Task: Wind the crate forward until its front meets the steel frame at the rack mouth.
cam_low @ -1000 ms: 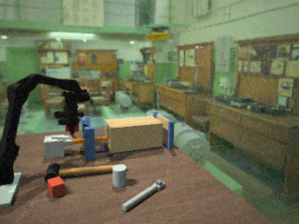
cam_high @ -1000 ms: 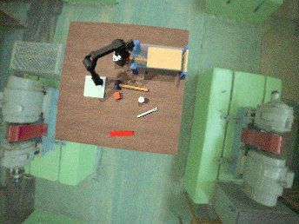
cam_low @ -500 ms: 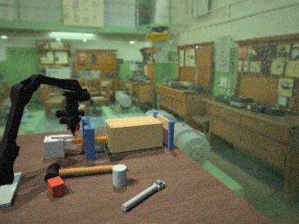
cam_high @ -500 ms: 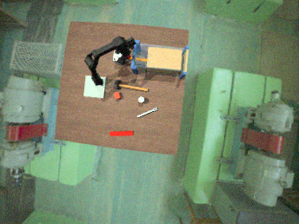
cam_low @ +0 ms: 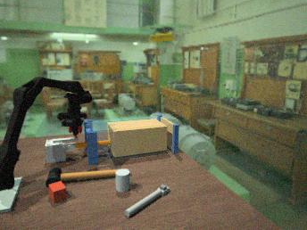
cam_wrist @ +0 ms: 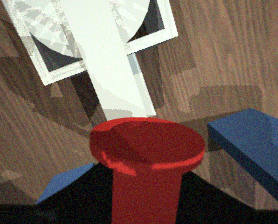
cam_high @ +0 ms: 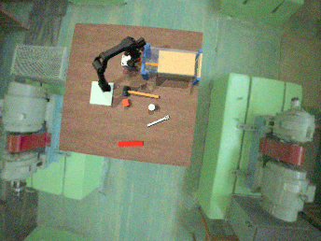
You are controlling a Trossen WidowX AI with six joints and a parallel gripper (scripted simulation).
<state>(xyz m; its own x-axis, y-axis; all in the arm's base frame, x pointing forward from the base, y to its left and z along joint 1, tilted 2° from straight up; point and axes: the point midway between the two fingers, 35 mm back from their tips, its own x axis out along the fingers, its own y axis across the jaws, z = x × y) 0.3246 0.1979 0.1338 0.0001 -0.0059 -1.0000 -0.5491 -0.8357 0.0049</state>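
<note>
The crate (cam_high: pixel 177 63) (cam_low: pixel 138 137) sits flat inside the guard cubby, between blue posts (cam_high: pixel 146 69) (cam_low: pixel 92 146); a gap shows between its front and the near frame. An orange strap or bar (cam_high: pixel 151 64) (cam_low: pixel 103 143) runs from it toward the white winch (cam_high: pixel 126 61) (cam_low: pixel 55 151) (cam_wrist: pixel 39 61). The winch handle's white arm (cam_wrist: pixel 112 75) lies level over the winch; its key end is out of view. My gripper (cam_high: pixel 138 59) (cam_low: pixel 76 130) (cam_wrist: pixel 138 159) is shut on the handle's red knob (cam_wrist: pixel 150 142), beside the winch on the cubby side.
A blue post (cam_wrist: pixel 250 140) stands close to the gripper. On the bench are a hammer (cam_high: pixel 145 94) (cam_low: pixel 89 176), a red cube (cam_high: pixel 125 103) (cam_low: pixel 57 192), a white cylinder (cam_high: pixel 151 107) (cam_low: pixel 122 180), a wrench (cam_high: pixel 159 120) (cam_low: pixel 145 202) and a red bar (cam_high: pixel 131 143).
</note>
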